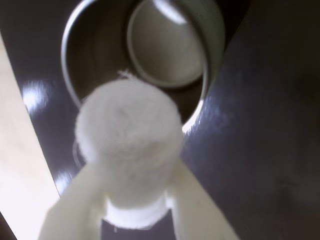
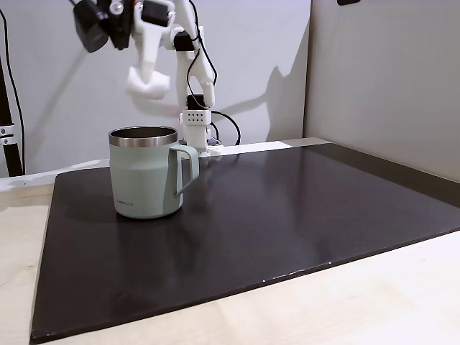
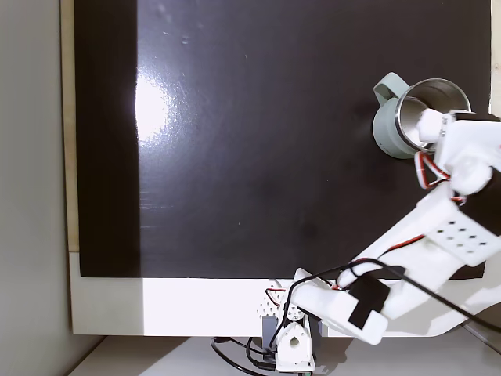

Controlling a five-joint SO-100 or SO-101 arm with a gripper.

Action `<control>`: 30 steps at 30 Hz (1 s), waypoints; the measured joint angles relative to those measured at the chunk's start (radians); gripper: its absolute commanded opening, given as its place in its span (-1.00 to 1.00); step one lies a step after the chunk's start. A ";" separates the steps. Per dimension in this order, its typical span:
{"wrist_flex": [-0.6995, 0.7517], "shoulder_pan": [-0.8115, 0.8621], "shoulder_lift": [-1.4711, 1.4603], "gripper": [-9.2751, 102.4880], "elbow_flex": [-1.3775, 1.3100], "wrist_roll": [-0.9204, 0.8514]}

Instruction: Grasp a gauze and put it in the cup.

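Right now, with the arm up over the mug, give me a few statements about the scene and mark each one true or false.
1. The end effector is holding the gauze. True.
2. The gauze is already lying inside the mug. False: in a fixed view it hangs in the air above the mug.
3. The mug stands upright on the dark mat. True.
4. In a fixed view from the side, the mug's handle points to the left. False: it points to the right.
5. The mug is full of liquid. False: the wrist view shows its bare steel bottom.
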 measured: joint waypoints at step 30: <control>0.044 0.017 -0.350 -0.34 -0.370 0.009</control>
